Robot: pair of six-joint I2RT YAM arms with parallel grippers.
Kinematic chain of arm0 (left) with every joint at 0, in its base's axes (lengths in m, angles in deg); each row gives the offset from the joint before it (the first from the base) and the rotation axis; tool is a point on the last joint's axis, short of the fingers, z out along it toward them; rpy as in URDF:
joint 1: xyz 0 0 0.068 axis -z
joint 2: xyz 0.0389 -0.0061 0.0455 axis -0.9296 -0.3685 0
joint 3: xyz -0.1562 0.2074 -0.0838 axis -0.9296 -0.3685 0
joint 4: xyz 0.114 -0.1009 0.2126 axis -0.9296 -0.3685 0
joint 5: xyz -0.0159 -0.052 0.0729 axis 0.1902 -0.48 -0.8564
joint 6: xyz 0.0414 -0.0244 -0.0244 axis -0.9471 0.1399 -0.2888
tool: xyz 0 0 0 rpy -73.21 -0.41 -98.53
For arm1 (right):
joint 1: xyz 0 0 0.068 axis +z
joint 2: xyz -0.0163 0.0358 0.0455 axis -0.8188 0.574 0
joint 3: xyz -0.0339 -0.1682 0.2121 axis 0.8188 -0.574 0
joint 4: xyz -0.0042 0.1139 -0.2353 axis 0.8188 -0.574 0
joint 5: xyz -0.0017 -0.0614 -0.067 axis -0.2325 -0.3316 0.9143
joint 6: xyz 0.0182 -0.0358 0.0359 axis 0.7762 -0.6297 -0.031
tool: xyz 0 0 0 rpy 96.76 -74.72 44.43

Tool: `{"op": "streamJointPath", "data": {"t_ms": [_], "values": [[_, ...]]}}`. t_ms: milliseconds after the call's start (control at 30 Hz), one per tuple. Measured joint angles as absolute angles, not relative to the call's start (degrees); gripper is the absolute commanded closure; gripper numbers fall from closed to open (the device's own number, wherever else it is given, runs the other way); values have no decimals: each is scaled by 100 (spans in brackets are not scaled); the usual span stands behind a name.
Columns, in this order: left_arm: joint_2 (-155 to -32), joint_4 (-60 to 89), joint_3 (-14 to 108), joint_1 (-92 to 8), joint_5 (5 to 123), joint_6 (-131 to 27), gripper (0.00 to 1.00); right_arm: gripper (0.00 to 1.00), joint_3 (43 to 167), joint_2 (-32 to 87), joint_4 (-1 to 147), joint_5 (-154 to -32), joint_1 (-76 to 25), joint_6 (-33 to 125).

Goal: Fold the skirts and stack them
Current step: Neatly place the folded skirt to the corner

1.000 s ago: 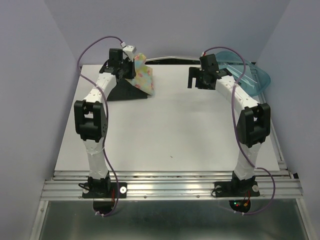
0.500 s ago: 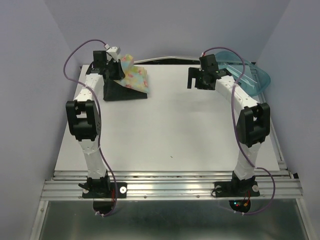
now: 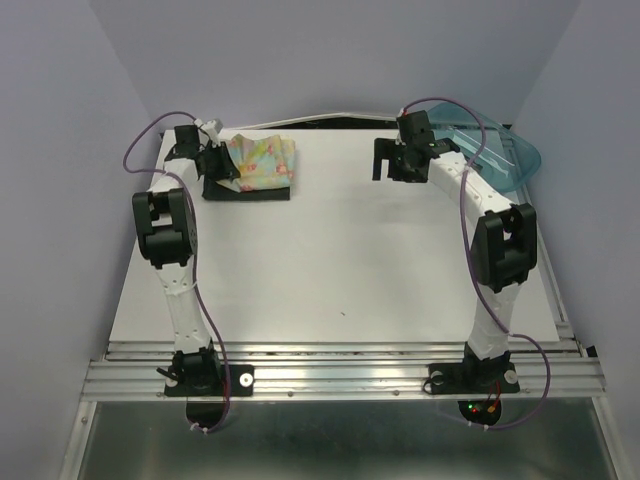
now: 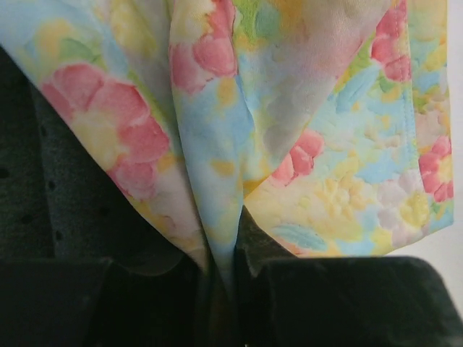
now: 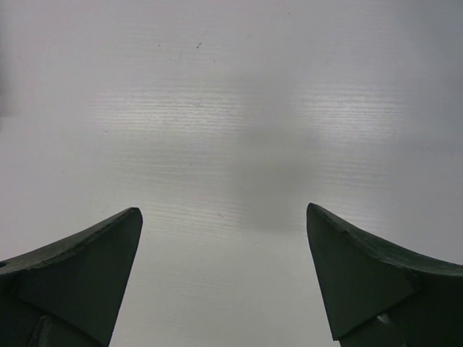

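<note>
1. The floral skirt (image 3: 262, 160) lies rumpled on the dark skirt (image 3: 250, 192) at the far-left corner of the table (image 3: 340, 260). My left gripper (image 3: 222, 165) pinches a pleat of the floral cloth between nearly closed fingers. If I back off before it lets go fully, the skirt drags off the pile.
2. The pile sits near the table's left edge. A sideways tug could pull it over.
3. The floral skirt looks bunched rather than flat. I judge it may slump or slide off the dark one when released.
4. In the left wrist view, the dark skirt sits right beside the fingertips. A deeper bite could catch both layers and lift them together.
5. My right gripper (image 3: 392, 160) hangs spread wide over bare table, well apart from the skirts and near the bin (image 3: 510, 155). Sending it across to help risks clashing with the left arm.
</note>
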State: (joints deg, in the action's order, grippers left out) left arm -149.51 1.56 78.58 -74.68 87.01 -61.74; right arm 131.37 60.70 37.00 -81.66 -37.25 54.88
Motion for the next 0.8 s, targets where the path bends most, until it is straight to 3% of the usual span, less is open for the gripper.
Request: {"op": "streamJointPath", "data": {"t_ms": [67,133,400,667,800], "values": [[-14949,226,7858,-7549,8725,-6176,47,0,13137,6070,3698,-8179,-3725,5486],[-14949,256,7845,-7628,8747,-6100,24,0,13137,6070,3693,-8184,-3728,5486],[-14490,490,7393,-7816,8800,-5892,22,0,13137,6070,3678,-8184,-3728,5466],[-13572,724,7395,-7936,7569,-5842,19,0,13137,6053,3661,-8249,-3725,5156],[-13006,798,7386,-7914,7032,-6104,13,0,13137,5957,3628,-8265,-3725,4979]]}}
